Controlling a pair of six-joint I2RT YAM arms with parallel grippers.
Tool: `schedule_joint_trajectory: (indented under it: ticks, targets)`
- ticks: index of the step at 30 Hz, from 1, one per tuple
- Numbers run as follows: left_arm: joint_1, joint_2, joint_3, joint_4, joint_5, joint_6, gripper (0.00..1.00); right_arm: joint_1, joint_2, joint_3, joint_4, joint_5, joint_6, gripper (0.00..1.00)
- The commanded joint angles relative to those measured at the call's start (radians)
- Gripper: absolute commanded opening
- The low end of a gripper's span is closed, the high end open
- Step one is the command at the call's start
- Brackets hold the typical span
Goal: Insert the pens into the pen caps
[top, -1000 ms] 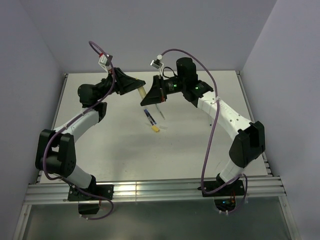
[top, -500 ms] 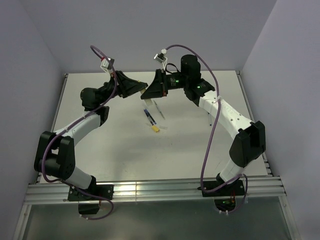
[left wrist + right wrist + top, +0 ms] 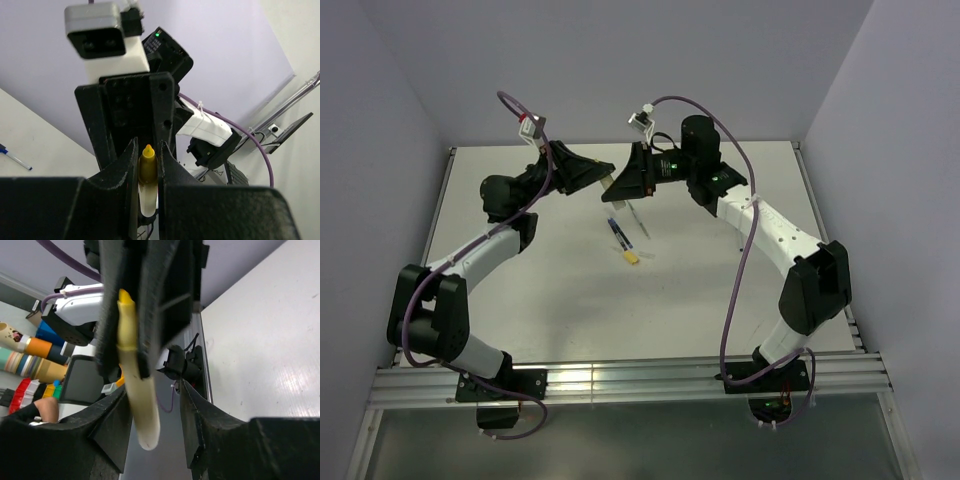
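Pale yellow pen [image 3: 140,400] is in the air over the far middle of the worktop [image 3: 550,300]. The left gripper [image 3: 147,148] is clamped on its yellow end. The right gripper [image 3: 154,390] stands parted either side of the pale blunt end, gripping nothing. This looks like a handover or regrip. The pen's long axis runs gripper to gripper. Dark blue pen [image 3: 617,233] and yellow cap [image 3: 632,257] lie mid-worktop.

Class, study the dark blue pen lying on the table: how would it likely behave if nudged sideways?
The dark blue pen is thin and looks round, lying flat on the smooth table, so it would probably roll or skid. It looks straight, so likely stiff. Being so slim, it seems light.
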Motion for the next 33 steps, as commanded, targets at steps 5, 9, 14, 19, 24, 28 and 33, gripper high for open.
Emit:
schedule_joint_trajectory:
  ticks: [5,9,14,19,24,28,33]
  targets:
    - [0.008,-0.047,0.010,0.024,-0.045,0.030,0.00,-0.001,-0.077,-0.028,0.084,-0.015,0.025,0.35]
    - [0.008,-0.050,-0.005,0.021,-0.043,0.028,0.00,-0.001,-0.077,-0.028,0.104,-0.018,0.040,0.05]
    - [0.015,-0.071,0.004,-0.100,-0.042,0.080,0.59,-0.002,-0.080,-0.028,0.112,-0.022,0.037,0.00]
    - [0.118,-0.114,0.102,-0.354,0.003,0.343,0.81,-0.068,-0.128,-0.118,0.101,-0.006,0.019,0.00]
    - [0.198,-0.163,0.235,-0.992,0.031,0.963,0.82,-0.225,-0.220,-0.235,-0.076,0.071,-0.169,0.00]
    - [0.143,-0.108,0.353,-1.480,0.044,1.566,0.78,-0.347,-0.253,-0.201,-0.499,0.184,-0.499,0.00]
    - [0.000,0.031,0.493,-1.972,-0.028,2.335,0.75,-0.435,-0.212,-0.134,-0.806,0.302,-0.808,0.00]
